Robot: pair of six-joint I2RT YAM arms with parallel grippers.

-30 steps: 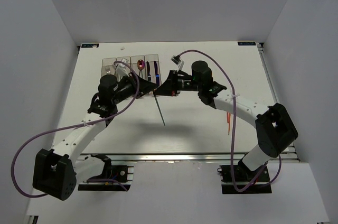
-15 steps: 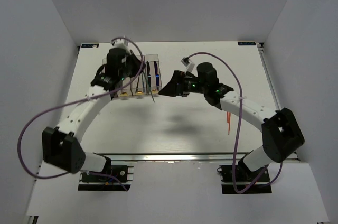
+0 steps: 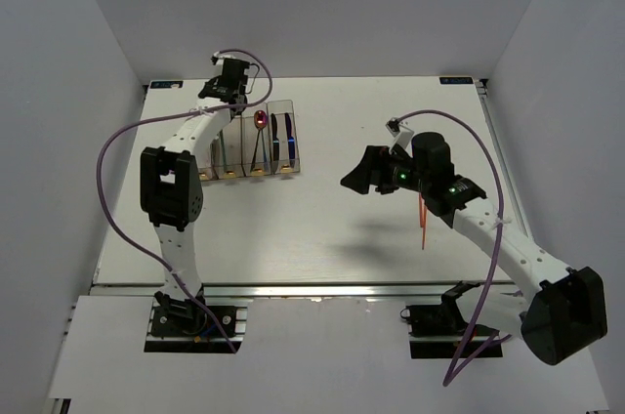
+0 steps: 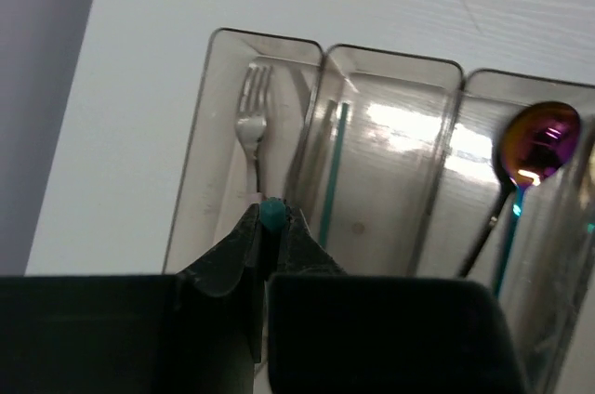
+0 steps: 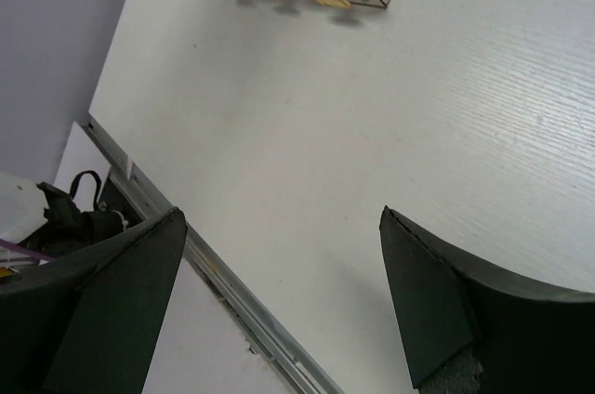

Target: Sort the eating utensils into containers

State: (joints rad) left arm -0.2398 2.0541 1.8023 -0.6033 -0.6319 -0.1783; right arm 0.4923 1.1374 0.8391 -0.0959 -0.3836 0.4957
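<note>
While clamping the left gripper [image 4: 271,224] on a thin green chopstick [image 4: 272,214] above the joined clear-plastic bins [image 4: 390,52], calls for lowering and release, with right gripper [image 5: 281,217] wide open, empty.

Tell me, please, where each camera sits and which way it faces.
Top external: above and behind the bases, looking down on the table; left arm and right arm show.
Left wrist: over the bins, looking down into them; the left gripper shows, shut on a chopstick.
Right wrist: above mid-table, facing the bins' tabbed ends and the near edge; the open right gripper shows.
Shared: top and left wrist both show the spoon.
</note>
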